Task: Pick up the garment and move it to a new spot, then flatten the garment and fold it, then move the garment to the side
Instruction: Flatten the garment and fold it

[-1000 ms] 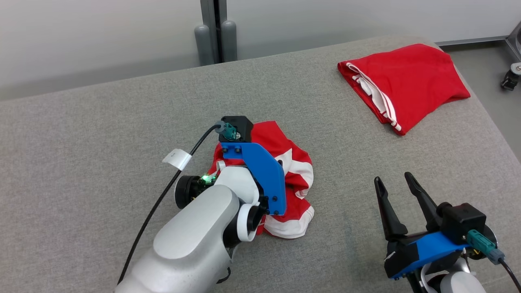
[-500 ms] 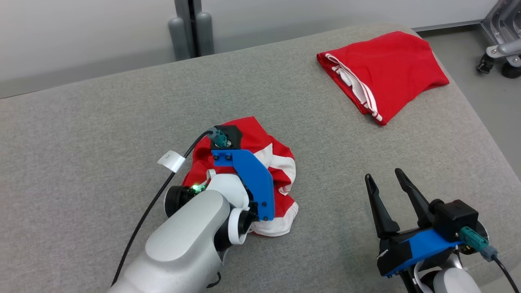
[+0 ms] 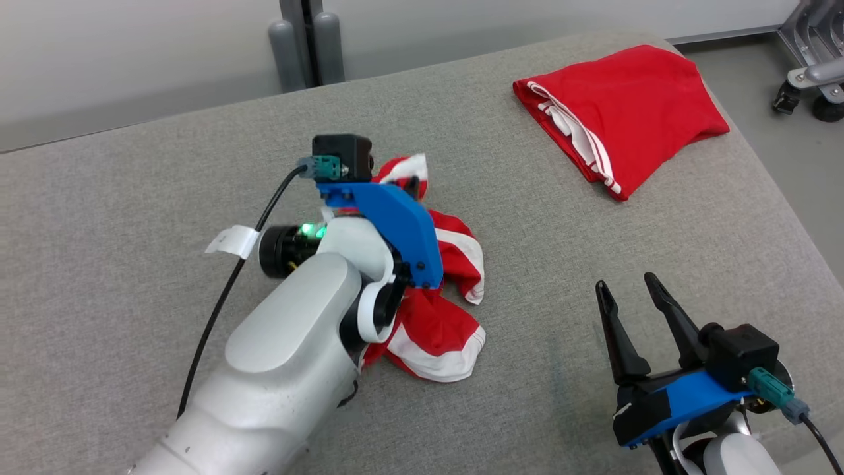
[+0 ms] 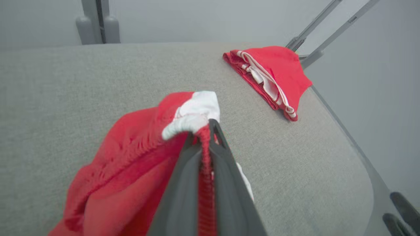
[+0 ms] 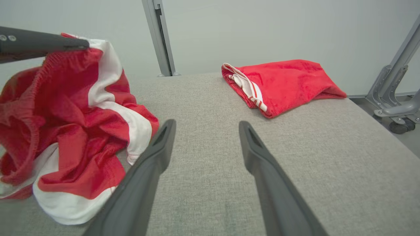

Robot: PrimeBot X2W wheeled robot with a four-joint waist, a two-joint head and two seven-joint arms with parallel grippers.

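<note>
The garment (image 3: 438, 323), a crumpled red piece with broad white bands, sits near the middle of the grey padded surface (image 3: 132, 277). Its upper edge is raised off the padding and its lower folds rest on it. The left gripper (image 4: 203, 131) is clamped tight on that raised edge: in the left wrist view the two dark fingers meet with a ridge of gathered red cloth pinched between them, and a white patch bunches just past the tips. In the right wrist view the cloth hangs from those fingers in loose folds. The bottom hem appears to lie on the surface, though a finger of the right gripper (image 3: 626, 285) covers part of it. That gripper stands apart at the near right, jaws spread wide and holding nothing. A second red garment (image 3: 626, 112), folded with white stripes at its edge, lies at the far right corner, well apart from both grippers. Beyond it a grey wheeled frame (image 3: 808, 82) stands on the floor.
</note>
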